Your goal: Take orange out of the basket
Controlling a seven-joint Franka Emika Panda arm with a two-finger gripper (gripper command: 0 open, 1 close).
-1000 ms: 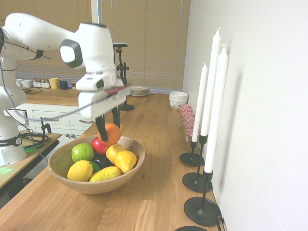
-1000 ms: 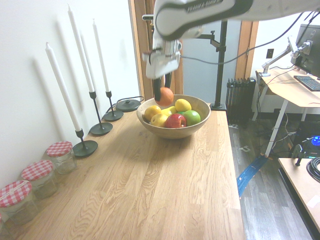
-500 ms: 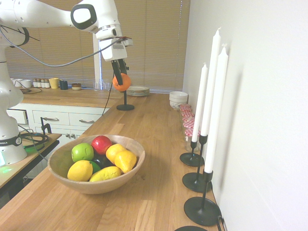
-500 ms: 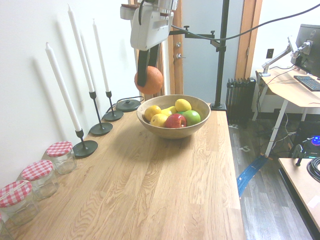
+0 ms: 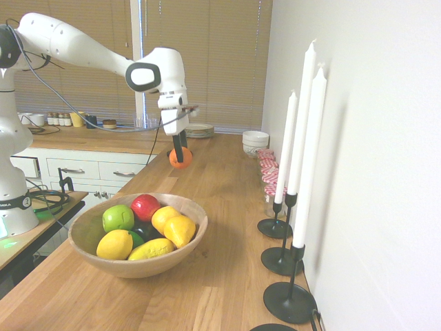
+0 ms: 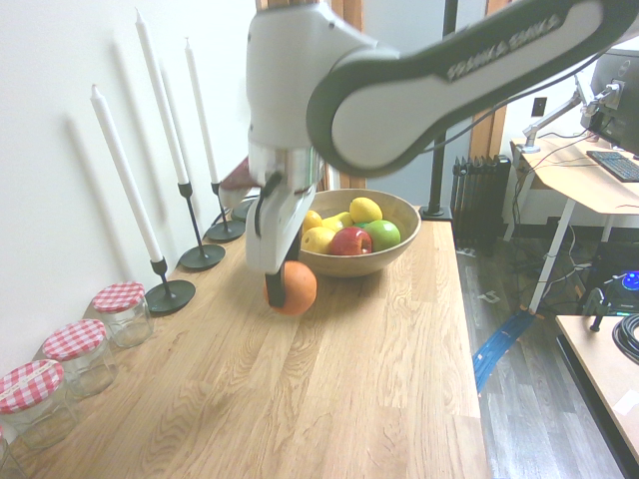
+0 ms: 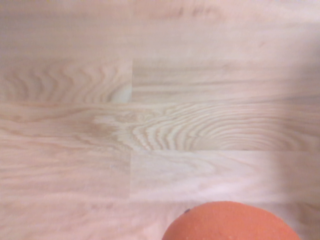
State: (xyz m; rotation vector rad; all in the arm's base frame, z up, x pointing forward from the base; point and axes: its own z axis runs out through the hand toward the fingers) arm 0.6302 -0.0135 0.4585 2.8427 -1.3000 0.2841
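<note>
- An orange (image 5: 180, 158), out of the basket (image 5: 138, 236), hangs above the wooden counter (image 5: 227, 179).
- The Franka's gripper (image 5: 180, 156) clasps the fruit between dark fingers.
- Red apple (image 5: 145, 207), green apple (image 5: 118, 218) and yellow fruits (image 5: 114, 245) fill the bowl.
- White candles (image 5: 310, 155) line the wall.

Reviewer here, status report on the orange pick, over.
Black two-finger gripper shut on round deep-orange fruit. Fruit out of wide tan wooden bowl, held above light wooden counter. Nothing seen blocking a set-down.
</note>
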